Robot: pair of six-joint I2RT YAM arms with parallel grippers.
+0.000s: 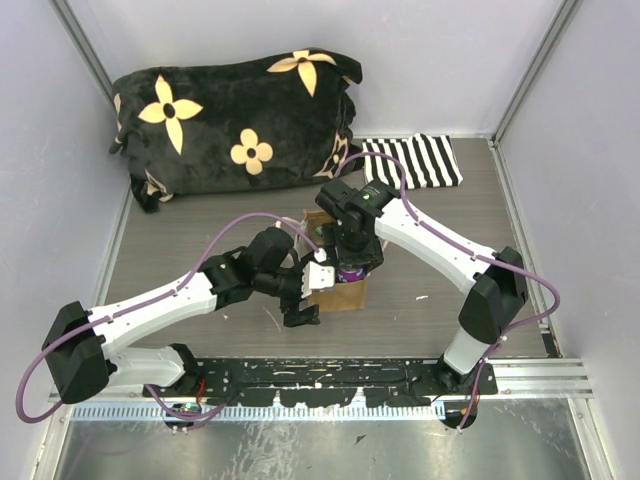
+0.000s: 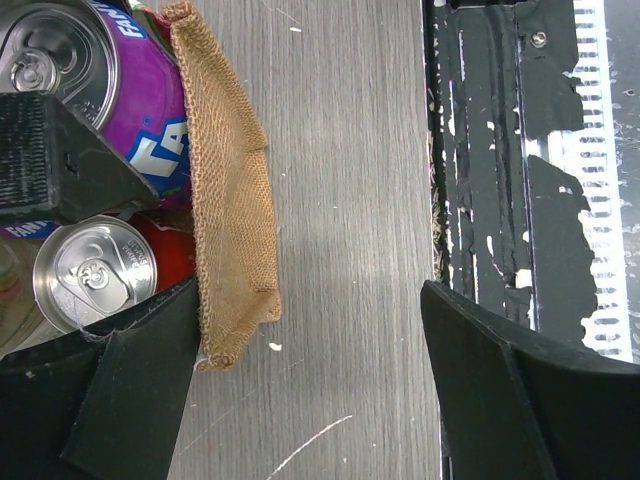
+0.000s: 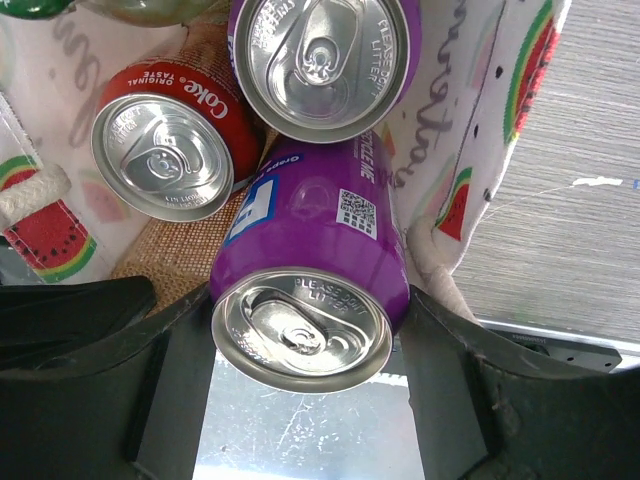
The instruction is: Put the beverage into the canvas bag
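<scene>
The tan canvas bag point(image 1: 340, 292) stands mid-table; its woven wall point(image 2: 235, 200) and watermelon-print lining point(image 3: 500, 110) show in the wrist views. My right gripper point(image 1: 350, 262) is over the bag's mouth, shut on a purple Fanta can point(image 3: 305, 270) that hangs tilted inside the opening. In the bag sit another purple can point(image 3: 325, 60) and a red Coke can point(image 3: 165, 150); both also show in the left wrist view, purple point(image 2: 150, 110) and red point(image 2: 95, 275). My left gripper point(image 1: 303, 300) is open and straddles the bag's near wall, one finger point(image 2: 140, 390) on the cans' side.
A black flowered cushion point(image 1: 235, 115) lies at the back left. A black-and-white striped cloth point(image 1: 415, 160) lies at the back right. The black base rail point(image 1: 340, 375) runs along the near edge. A cream rope handle point(image 3: 25, 190) hangs at the bag's rim.
</scene>
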